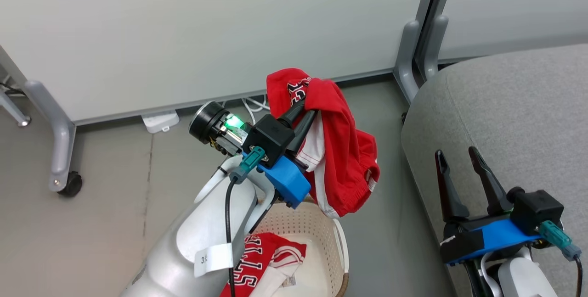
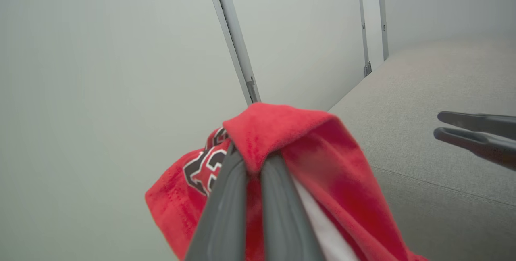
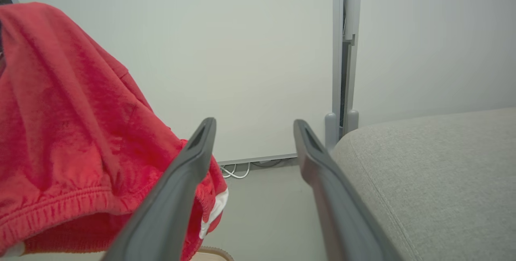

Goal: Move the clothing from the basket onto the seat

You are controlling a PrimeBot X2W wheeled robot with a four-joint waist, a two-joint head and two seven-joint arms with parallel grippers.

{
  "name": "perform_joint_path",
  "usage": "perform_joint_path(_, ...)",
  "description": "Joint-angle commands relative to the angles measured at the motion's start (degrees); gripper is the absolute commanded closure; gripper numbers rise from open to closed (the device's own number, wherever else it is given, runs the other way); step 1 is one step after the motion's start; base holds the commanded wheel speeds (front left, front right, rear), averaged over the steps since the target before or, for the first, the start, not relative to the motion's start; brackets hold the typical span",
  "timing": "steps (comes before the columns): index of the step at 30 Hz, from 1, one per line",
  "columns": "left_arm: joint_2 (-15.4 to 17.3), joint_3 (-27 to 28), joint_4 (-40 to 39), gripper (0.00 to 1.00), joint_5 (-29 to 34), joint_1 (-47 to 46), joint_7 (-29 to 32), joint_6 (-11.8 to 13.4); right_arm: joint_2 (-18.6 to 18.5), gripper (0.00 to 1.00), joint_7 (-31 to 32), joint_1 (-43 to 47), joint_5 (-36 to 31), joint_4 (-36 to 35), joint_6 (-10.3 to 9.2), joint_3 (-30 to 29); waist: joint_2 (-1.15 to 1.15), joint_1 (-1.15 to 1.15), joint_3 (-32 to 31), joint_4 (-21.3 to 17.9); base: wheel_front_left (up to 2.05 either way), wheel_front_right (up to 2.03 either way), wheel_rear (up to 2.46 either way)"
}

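The red garment (image 1: 342,150) hangs above the basket (image 1: 342,242), clear of its rim and towards the side where the seat (image 1: 505,104) stands. It is draped over the left gripper (image 1: 305,106), whose two dark fingers are clamped together on a fold of the fabric. The rest of the cloth falls below them, showing white trim. Inside the basket lies a second red jersey (image 1: 257,260) with dark-edged white lettering, partly hidden by the pale left forearm. The right gripper (image 1: 456,152) is over the grey seat, away from the basket, with its fingers spread wide and nothing between them. The basket stands on a smooth grey floor (image 1: 115,173). Beyond it a white partition panel (image 1: 206,35) rises on grey legs, one with a black caster (image 1: 71,184). A white power strip (image 1: 160,121) and pale cables (image 1: 255,104) lie at the panel's foot. The left wrist view brings the pinch close: the red fabric is folded over the fingertips (image 2: 238,160), with black lettering beside them, and the right gripper (image 2: 439,124) is off to the side over the seat's stitched seam. The right wrist view adds the garment's gathered elastic hem (image 3: 60,208), hanging just over the basket's woven rim (image 3: 209,251).
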Motion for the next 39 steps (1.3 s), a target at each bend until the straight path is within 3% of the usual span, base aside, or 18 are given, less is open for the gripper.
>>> perform_joint_path(1, -0.05, -0.26, 0.28, 1.00, -0.33, 0.02, -0.28, -0.17, 0.16, 0.00, -0.20, 1.28, -0.49, 0.14, 0.03, -0.21, 0.00, 0.01, -1.40, 0.16, 0.00, 0.00, 0.00)
perform_joint_path(14, -0.21, -0.76, 1.22, 1.00, -0.89, 0.78, -0.28, -0.55, -0.23, 0.00, -0.20, 0.78, -1.11, -1.74, 0.03, 2.40, 0.00, 0.01, -2.20, 0.93, 0.00, 0.00, 0.00)
perform_joint_path(27, -0.47, -0.75, 1.55, 1.00, -0.43, -0.67, -0.28, -0.72, -1.62, 0.00, -0.19, -6.75, -0.85, -3.57, 0.02, 15.13, 0.00, 0.01, -0.08, 1.13, 0.00, 0.00, 0.00)
perform_joint_path(39, -0.76, -2.48, 1.31, 1.00, -0.86, -2.13, -0.28, -0.83, -1.24, 0.00, -0.20, -14.13, -0.52, 3.60, 0.02, 22.86, 0.00, 0.01, 1.58, 2.11, 0.00, 0.00, 0.00)
